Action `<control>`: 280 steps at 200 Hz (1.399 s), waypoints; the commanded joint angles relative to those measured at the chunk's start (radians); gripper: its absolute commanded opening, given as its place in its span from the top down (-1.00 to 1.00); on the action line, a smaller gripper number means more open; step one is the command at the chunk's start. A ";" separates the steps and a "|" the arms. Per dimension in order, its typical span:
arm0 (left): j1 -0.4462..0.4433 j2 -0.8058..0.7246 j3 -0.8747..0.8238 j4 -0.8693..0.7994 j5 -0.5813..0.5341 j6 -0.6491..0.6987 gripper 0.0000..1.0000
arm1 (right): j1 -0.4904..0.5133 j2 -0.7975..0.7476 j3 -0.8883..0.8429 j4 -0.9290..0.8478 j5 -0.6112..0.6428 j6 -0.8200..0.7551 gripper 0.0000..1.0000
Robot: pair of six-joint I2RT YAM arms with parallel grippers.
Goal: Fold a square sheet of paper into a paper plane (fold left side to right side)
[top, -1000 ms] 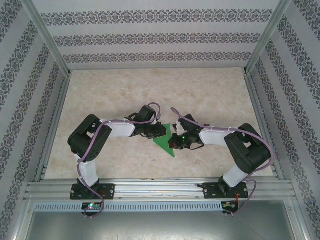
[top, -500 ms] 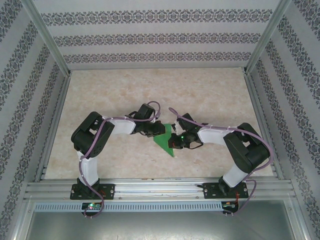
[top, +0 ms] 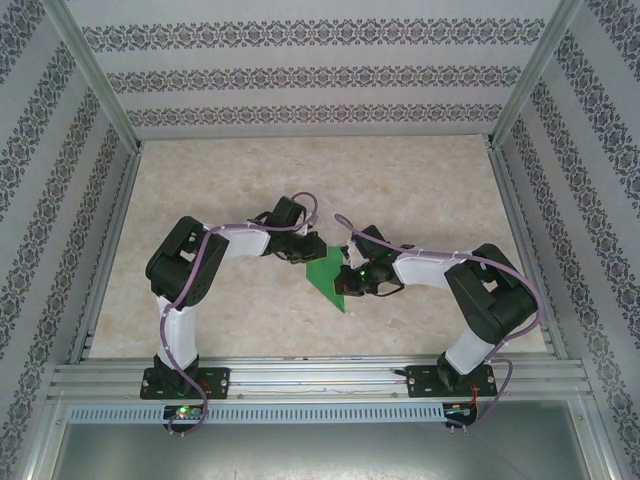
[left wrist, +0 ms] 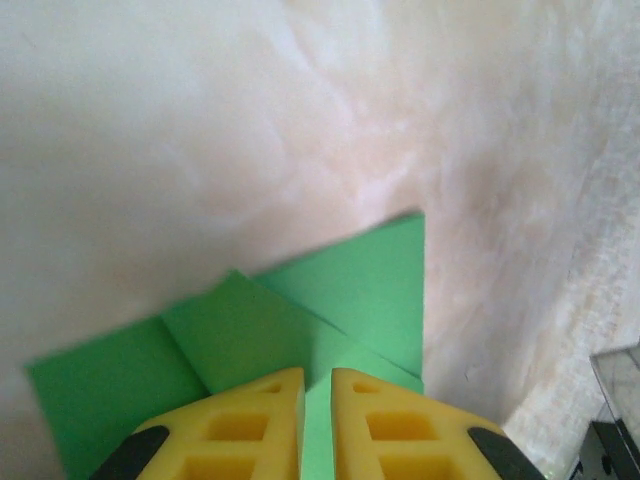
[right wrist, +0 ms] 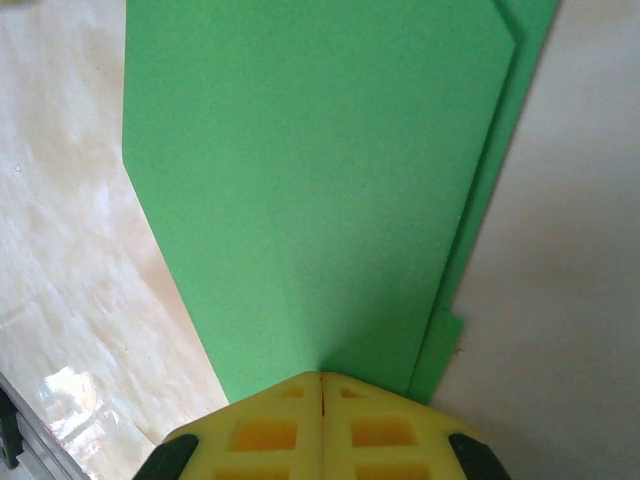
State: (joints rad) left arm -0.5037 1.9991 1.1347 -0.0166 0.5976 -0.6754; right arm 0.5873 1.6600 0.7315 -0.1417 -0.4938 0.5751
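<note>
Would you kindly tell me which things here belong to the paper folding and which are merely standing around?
Belongs to the job: green paper; left claw; right claw.
Merely around: table; patterned walls; metal frame.

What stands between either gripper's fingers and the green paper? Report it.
Nothing visible. The left fingers and right fingers both sit right at the green paper, with only bare table around it.
</note>
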 commanded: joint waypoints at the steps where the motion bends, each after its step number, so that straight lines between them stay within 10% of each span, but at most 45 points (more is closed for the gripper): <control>1: 0.067 0.043 0.047 -0.051 -0.103 0.067 0.67 | 0.016 0.088 -0.061 -0.186 0.159 -0.025 1.00; 163: 0.029 -0.243 -0.084 -0.018 -0.012 0.094 0.69 | -0.067 0.029 -0.043 -0.165 0.102 -0.113 1.00; 280: -0.039 -0.045 -0.053 0.038 -0.019 0.044 0.70 | -0.072 0.022 -0.025 -0.160 0.044 -0.124 1.00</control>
State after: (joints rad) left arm -0.5396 1.9324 1.0527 0.0151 0.6018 -0.6289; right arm 0.5316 1.6520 0.7330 -0.1730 -0.5247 0.4713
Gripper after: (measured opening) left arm 0.152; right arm 0.056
